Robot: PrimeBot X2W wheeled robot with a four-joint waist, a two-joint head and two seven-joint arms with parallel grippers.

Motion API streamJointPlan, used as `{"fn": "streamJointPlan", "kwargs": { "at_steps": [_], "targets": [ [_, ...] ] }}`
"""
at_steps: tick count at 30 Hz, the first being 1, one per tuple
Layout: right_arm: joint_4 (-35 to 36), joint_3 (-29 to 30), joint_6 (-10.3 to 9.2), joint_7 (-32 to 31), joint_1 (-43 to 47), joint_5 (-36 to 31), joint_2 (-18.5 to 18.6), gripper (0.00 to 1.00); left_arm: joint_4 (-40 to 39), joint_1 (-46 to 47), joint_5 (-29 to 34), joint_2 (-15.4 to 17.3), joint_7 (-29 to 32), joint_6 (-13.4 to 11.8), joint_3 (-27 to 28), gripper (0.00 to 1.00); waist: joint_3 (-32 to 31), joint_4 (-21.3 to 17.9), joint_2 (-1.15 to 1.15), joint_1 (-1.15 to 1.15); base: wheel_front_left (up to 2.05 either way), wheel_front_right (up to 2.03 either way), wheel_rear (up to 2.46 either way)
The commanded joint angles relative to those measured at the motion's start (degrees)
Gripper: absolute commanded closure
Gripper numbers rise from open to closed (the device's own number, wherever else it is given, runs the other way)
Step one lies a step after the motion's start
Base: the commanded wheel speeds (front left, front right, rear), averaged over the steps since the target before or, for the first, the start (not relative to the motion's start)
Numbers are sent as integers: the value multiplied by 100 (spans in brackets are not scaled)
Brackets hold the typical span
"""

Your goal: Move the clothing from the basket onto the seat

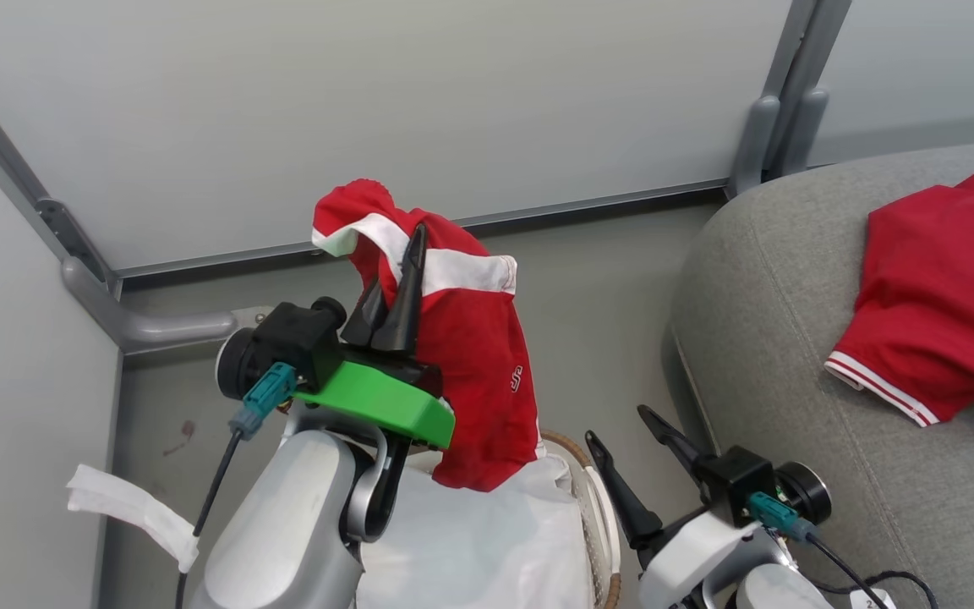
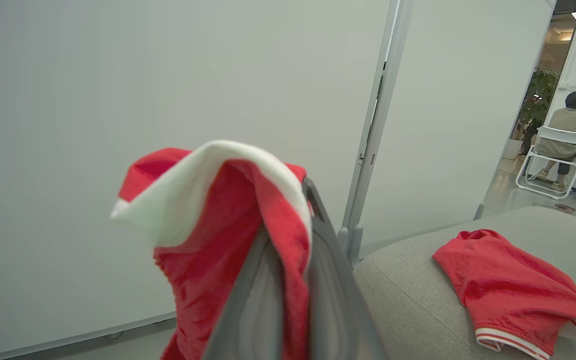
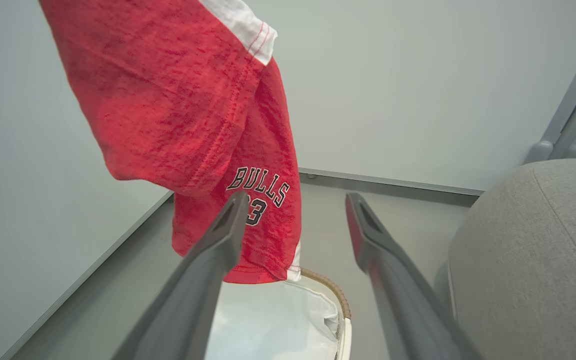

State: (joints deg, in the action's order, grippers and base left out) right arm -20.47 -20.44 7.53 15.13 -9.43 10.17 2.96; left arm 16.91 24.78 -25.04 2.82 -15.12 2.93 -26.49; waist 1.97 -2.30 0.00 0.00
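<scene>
Red garment (image 1: 474, 364) hangs from my left fingers (image 1: 409, 288), clenched on its white band, above the basket (image 1: 604, 516); my right fingers (image 1: 618, 491) stand spread, empty. Another red top (image 1: 943, 313) lies on the seat (image 1: 774, 355).

Pale grey partition panels (image 1: 369, 110) close in the grey floor (image 1: 605, 304), metal posts (image 2: 374, 125) joining them; beyond, a person (image 2: 570, 120) sits on a white folding chair (image 2: 563, 136) beside a plant (image 2: 538, 95).

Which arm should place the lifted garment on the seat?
Right, likely. The left gripper is shut on the garment hanging above the basket; it needs to pass the garment to the right gripper, nearer the seat. The right gripper is open and empty.
</scene>
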Motion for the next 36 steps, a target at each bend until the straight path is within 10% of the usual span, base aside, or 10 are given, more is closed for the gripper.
{"fn": "streamJointPlan", "kwargs": {
  "at_steps": [1,17,36],
  "targets": [
    [-31,-116,-8,2,-156,-16,39,0,-4,111,-52,17,-4,-53,-69,100,50,92,0,0,0,0,0],
    [-208,-1334,-8,1,-1316,117,66,0,-22,378,-263,15,-4,-179,-619,100,219,491,0,0,0,0,0],
    [-780,-1233,-8,1,-1591,-90,11,0,-141,521,-528,15,-4,-266,-1251,100,319,739,0,0,0,0,0]
  ]
}}
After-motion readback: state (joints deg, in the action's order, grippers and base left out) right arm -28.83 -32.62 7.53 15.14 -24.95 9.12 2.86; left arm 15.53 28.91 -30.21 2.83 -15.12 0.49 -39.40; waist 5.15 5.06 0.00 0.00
